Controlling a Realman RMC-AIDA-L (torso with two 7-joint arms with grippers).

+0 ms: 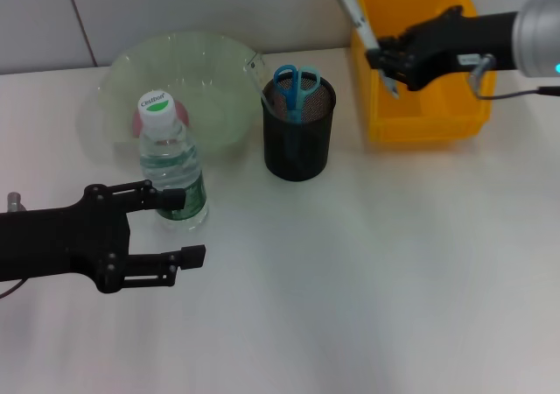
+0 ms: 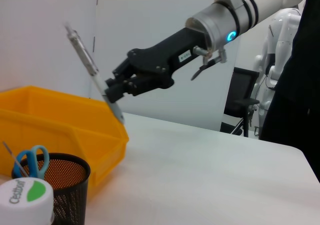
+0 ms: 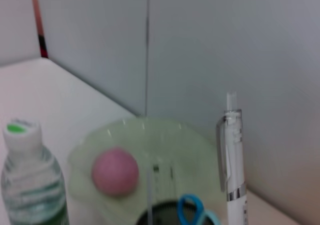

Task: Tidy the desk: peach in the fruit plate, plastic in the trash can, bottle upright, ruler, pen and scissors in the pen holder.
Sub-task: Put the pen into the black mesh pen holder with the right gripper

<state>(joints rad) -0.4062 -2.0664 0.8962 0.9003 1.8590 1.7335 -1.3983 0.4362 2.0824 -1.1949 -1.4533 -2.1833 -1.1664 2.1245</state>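
Above the yellow bin (image 1: 385, 123), right gripper (image 1: 385, 61) fingers clamping the tilted pen (image 1: 357, 13); left gripper (image 1: 179, 228) spread.

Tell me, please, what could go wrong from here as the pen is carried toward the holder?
The right gripper grips the pen near its lower end, so it may tilt or slip. The holder already contains scissors, which could block the pen. The left gripper, open beside the upright bottle, could knock it over.
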